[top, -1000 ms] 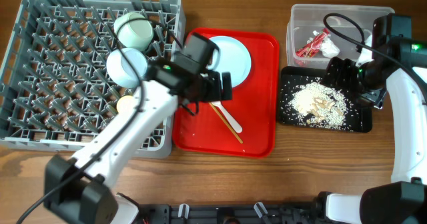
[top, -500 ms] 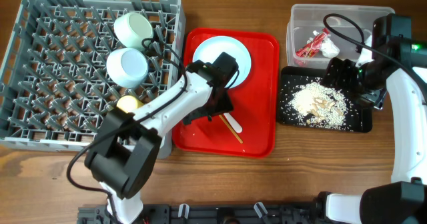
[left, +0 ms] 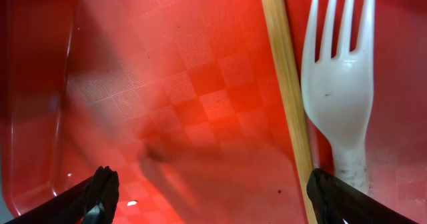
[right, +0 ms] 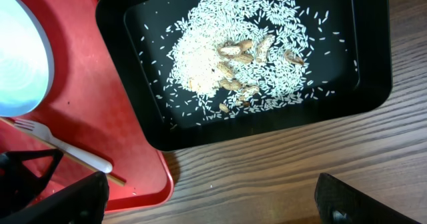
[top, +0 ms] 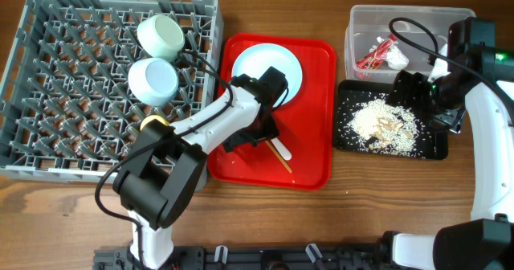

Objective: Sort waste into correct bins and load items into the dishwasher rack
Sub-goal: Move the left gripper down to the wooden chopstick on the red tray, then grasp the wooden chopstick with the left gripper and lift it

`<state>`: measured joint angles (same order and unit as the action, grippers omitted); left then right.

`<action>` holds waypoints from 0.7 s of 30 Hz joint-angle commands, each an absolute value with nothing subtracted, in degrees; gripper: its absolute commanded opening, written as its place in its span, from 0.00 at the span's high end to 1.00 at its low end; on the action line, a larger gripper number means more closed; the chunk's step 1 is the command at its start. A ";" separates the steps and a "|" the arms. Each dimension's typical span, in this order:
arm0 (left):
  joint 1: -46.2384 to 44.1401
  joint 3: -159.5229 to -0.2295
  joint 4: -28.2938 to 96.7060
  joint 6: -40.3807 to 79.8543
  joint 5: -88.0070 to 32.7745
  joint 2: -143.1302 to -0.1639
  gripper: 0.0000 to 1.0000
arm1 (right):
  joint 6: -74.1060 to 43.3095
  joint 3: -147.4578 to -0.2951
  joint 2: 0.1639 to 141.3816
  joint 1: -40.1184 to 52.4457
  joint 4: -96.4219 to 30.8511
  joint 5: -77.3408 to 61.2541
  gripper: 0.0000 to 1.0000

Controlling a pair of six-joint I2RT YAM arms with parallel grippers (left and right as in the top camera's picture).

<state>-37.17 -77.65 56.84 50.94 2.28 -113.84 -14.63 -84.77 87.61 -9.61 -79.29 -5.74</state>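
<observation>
My left gripper [left: 213, 207] is open and low over the red serving tray [top: 309, 157]. A wooden chopstick [left: 287, 97] lies just inside its right finger, and the white fork under and beyond it; nothing is held. The white plate [top: 269, 69] lies at the tray's far end. In the grey dishwasher rack [top: 48, 101] sit two pale bowls [top: 161, 34] [top: 153, 79] and a yellow cup [top: 154, 124]. My right gripper [right: 210, 207] hangs open by the black tray [right: 373, 64] of rice scraps [right: 220, 57]. The clear tub [top: 365, 21] holds a red wrapper [top: 373, 55] and tissue [top: 397, 57].
The rack fills the left of the wooden table [right: 280, 164], with the red tray against its right side. The black tray sits close to the red tray's right edge, and the clear tub is just behind it. A cable loops above my right arm.
My left arm has come down low over the red tray, close to the fork and chopstick. The right arm has not moved.
</observation>
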 commanded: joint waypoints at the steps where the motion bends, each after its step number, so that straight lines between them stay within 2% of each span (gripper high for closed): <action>1: -37.41 -77.28 56.36 51.90 2.44 -114.78 0.10 | -13.58 -85.93 86.76 -9.78 -79.61 -5.98 0.00; 8: -37.41 -74.96 50.96 51.90 1.98 -114.78 0.11 | -13.72 -85.93 86.76 -9.78 -79.59 -5.98 0.00; 12: -37.39 -74.81 51.07 51.90 2.00 -114.89 0.17 | -13.67 -85.93 86.76 -9.78 -79.61 -5.98 0.00; 16: -37.41 -73.45 50.70 53.28 1.98 -114.91 0.35 | -13.67 -85.93 86.76 -9.78 -79.61 -5.98 0.00; 19: -37.50 -72.31 49.56 53.43 1.96 -115.11 0.39 | -13.65 -85.93 86.76 -9.78 -79.61 -5.98 0.00; 21: -37.50 -72.07 49.45 53.41 1.96 -115.13 0.56 | -13.65 -85.93 86.76 -9.78 -79.64 -5.98 0.00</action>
